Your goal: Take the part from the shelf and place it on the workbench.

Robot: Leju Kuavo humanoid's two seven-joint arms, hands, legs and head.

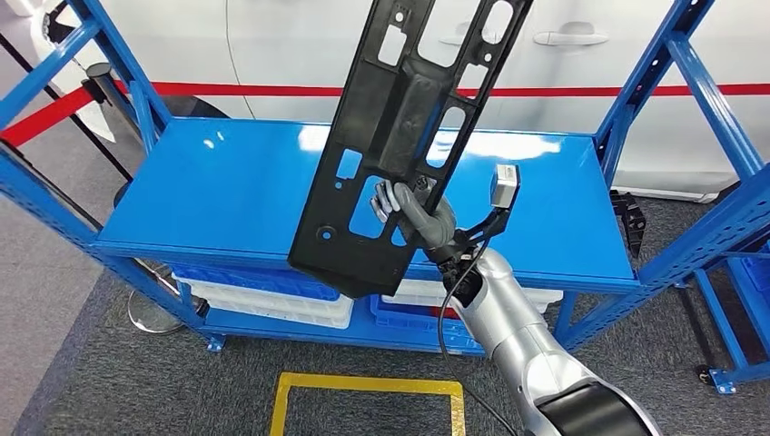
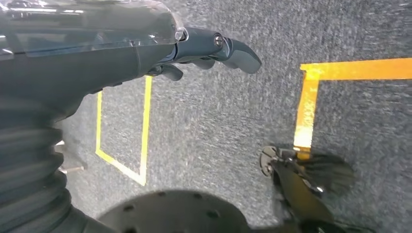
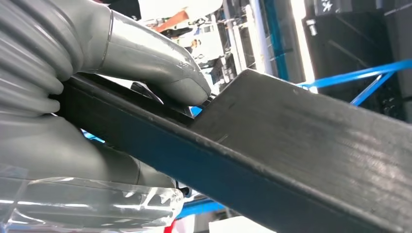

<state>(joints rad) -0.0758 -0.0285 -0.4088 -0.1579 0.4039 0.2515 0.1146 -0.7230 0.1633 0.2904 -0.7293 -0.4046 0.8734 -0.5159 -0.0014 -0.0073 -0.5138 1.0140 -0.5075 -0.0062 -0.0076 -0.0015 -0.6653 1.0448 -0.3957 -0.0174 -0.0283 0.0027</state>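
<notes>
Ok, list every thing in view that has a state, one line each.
black panel part: held up, tilted, above the blue shelf top
right hand: grips the part near its lower end
left hand: holds nothing, fingers partly curled, above the grey floor
blue shelf: top bare
white bins: stowed on the lower level

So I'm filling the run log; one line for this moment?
right hand grips black part | raised above blue shelf | left hand hangs, holds nothing

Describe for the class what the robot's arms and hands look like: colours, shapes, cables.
The right arm is a silver tube with a black cable running along it. The right hand has a grey ribbed cover and thick grey thumb. The left hand has dark, rounded fingers under a clear glossy cover.
</notes>
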